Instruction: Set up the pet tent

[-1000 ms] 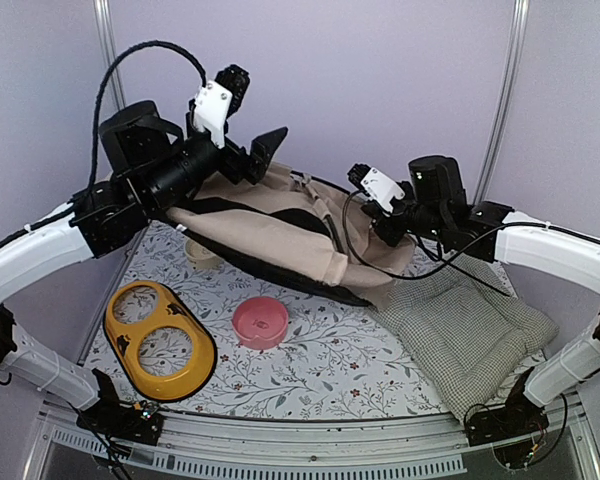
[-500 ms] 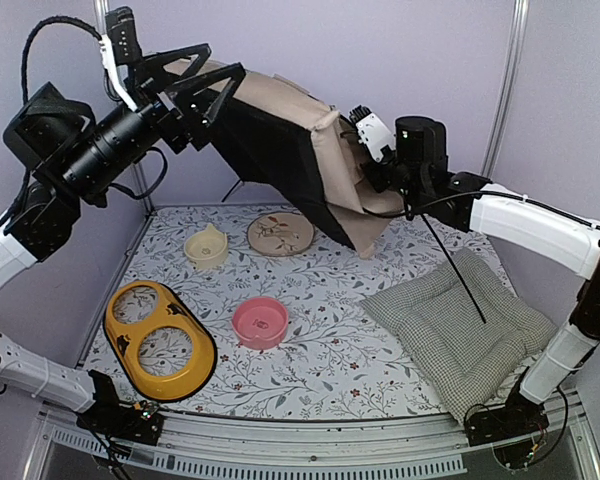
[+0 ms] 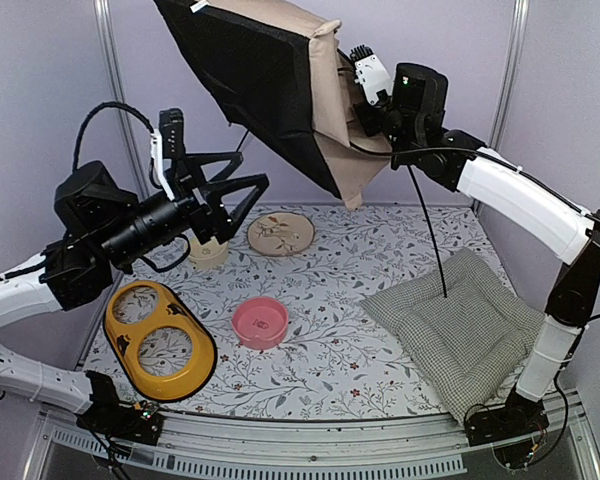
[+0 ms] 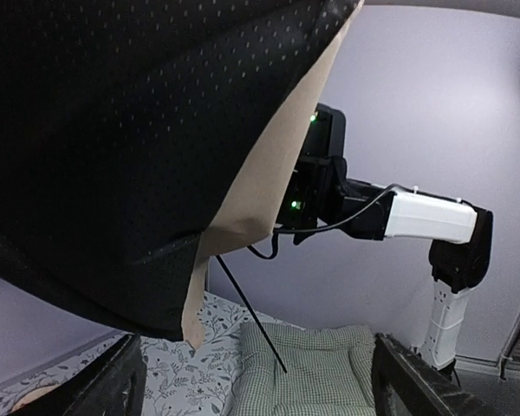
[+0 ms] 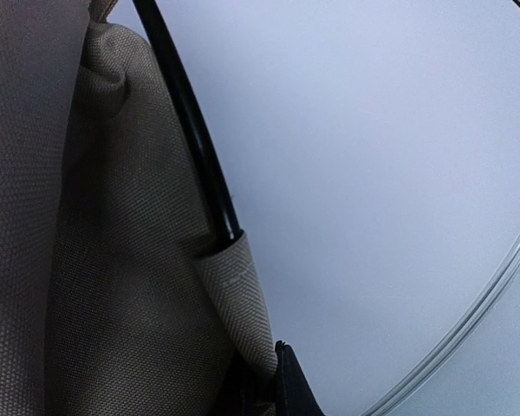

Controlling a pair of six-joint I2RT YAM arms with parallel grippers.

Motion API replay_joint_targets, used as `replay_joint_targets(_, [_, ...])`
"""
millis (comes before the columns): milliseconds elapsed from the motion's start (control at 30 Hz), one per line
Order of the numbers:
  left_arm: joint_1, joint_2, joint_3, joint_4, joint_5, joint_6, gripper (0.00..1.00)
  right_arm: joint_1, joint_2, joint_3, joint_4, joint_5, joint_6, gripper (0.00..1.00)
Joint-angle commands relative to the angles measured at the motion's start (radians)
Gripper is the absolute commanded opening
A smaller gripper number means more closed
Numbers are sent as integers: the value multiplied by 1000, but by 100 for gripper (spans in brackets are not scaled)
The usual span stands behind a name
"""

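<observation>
The pet tent (image 3: 265, 85), beige with a black underside, hangs high at the back of the top view. My right gripper (image 3: 364, 112) is shut on its beige edge. In the right wrist view the fabric (image 5: 113, 260) fills the left side, and a black pole (image 5: 191, 139) runs into a beige sleeve (image 5: 236, 295) just above my gripper (image 5: 273, 381). A loose thin pole (image 3: 428, 235) slants down from the tent to the cushion. My left gripper (image 3: 253, 167) is open and empty below the tent's left part. In its own view the tent (image 4: 139, 130) hangs overhead.
A green-checked cushion (image 3: 460, 325) lies at the right. A yellow two-hole bowl holder (image 3: 160, 338), a pink bowl (image 3: 260, 322), a cream bowl (image 3: 208, 250) and a round brown plate (image 3: 280, 232) sit on the floral mat. Metal posts stand at the back corners.
The right gripper has raised the tent from the mat to high up at the back. The left gripper rose with the tent, then dropped down away from it, empty.
</observation>
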Motion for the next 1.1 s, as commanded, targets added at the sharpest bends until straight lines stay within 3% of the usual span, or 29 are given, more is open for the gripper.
replay_joint_targets(0, [-30, 82, -21, 92, -7, -103, 90, -5, -18, 78, 38, 72, 51, 0])
replay_joint_targets(267, [-88, 343, 119, 247, -214, -101, 96, 47, -29, 83, -125, 87, 212, 0])
replay_joint_targets(433, [-100, 459, 251, 246, -335, -129, 99, 67, -35, 53, -163, 80, 298, 0])
replay_joint_targets(567, [-102, 526, 363, 122, -496, -173, 99, 67, -48, 43, -202, 22, 367, 0])
replay_joint_targets(800, [-84, 614, 500, 2, -554, -208, 99, 73, -82, 41, -264, -108, 477, 0])
replay_joint_targets(933, [-31, 621, 507, -30, -522, -269, 83, 72, -135, 6, -260, -204, 508, 0])
replay_joint_targets(1067, [11, 630, 511, -49, -451, -299, 47, 61, -172, 0, -272, -319, 533, 0])
